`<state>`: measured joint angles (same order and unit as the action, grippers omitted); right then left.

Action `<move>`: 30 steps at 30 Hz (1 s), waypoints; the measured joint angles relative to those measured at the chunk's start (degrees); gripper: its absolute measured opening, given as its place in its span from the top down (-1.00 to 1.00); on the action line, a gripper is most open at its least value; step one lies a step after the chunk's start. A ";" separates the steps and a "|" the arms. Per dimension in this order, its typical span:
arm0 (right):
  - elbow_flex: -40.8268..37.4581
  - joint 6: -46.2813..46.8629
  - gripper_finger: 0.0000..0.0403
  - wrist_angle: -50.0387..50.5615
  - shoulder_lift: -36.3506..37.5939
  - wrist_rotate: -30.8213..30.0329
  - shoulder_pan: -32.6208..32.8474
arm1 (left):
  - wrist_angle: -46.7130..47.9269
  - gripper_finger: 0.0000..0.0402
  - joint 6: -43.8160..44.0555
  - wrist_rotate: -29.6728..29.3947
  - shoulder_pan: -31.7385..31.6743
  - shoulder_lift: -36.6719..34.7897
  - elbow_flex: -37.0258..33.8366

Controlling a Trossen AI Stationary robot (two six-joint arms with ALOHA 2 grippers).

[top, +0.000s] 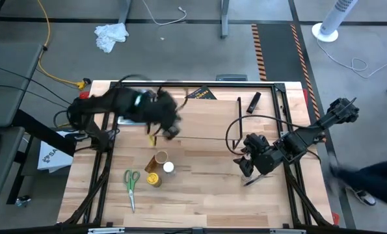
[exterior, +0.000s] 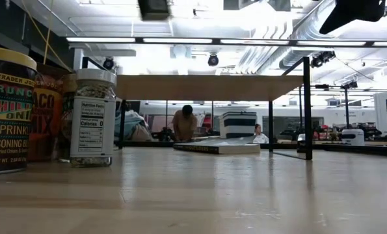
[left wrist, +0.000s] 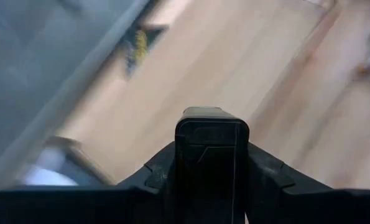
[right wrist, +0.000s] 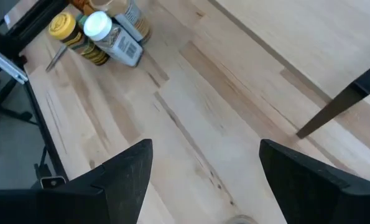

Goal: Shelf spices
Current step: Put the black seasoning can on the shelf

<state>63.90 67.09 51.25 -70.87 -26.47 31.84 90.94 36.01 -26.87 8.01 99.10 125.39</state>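
Observation:
Three spices stand together on the table: the wide tan round jar (top: pixel 159 158), the white-lidded jar (top: pixel 169 168) (exterior: pixel 92 117) (right wrist: pixel 98 26) and the yellow-lidded jar (top: pixel 153 179) (exterior: pixel 8 110) (right wrist: pixel 61 26). The orange-brown packet (exterior: pixel 47 110) stands behind them. The shelf (top: pixel 209 138) (exterior: pixel 206 86) stands on thin black legs toward the far middle. My left gripper (top: pixel 170 129) (left wrist: pixel 211 162) is blurred, over the shelf's left part, shut on a small black tin (left wrist: pixel 211 134). My right gripper (top: pixel 247 168) (right wrist: pixel 206 168) hangs open over bare wood near the shelf's right legs. My left gripper pinches the small black tin between its two fingers (left wrist: pixel 163 168), one on each side wall (left wrist: pixel 180 155). The tin's end (left wrist: pixel 211 115) sticks out past the fingers. It is lifted clear of the table.
Green-handled scissors (top: pixel 131 185) lie near the left edge. A black marker (top: pixel 253 101) and a dark book (top: pixel 200 93) lie at the far side. A small yellow thing (top: pixel 152 138) sits under the left arm. A black frame (top: pixel 291 130) edges the table. People show in the room behind.

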 joint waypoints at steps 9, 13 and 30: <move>0.04 1.91 -0.45 0.16 0.08 2.96 -1.49 | -1.37 0.42 17.04 0.43 -13.61 -0.41 -6.94; 0.04 1.67 -0.45 0.51 0.04 3.06 -1.49 | -1.02 0.42 27.20 -4.79 -13.50 -1.04 -10.63; 0.04 1.48 -0.45 0.54 0.02 3.07 -1.49 | -0.86 0.42 46.32 -0.43 -10.59 -0.87 -24.71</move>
<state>63.94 68.58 51.79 -70.85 -23.40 30.35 90.08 82.32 -27.31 -2.58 98.23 100.68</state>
